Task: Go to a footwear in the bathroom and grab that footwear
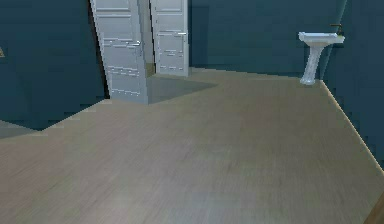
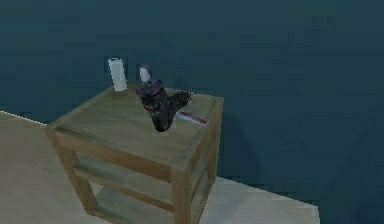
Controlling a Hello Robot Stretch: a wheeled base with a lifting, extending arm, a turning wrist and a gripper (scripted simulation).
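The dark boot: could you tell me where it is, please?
In the arm side view, the dark boot sits on the wooden table, a white roll to its left and a pink thing at its right.

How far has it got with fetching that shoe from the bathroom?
Done, it seems: reaching the bathroom, judging by the pedestal sink ahead, and pulling up beside a wooden table bearing a dark boot near a white roll. In hand: probably lining up on the boot. Left: the grab itself, since the boot rests on the tabletop, not lifted.
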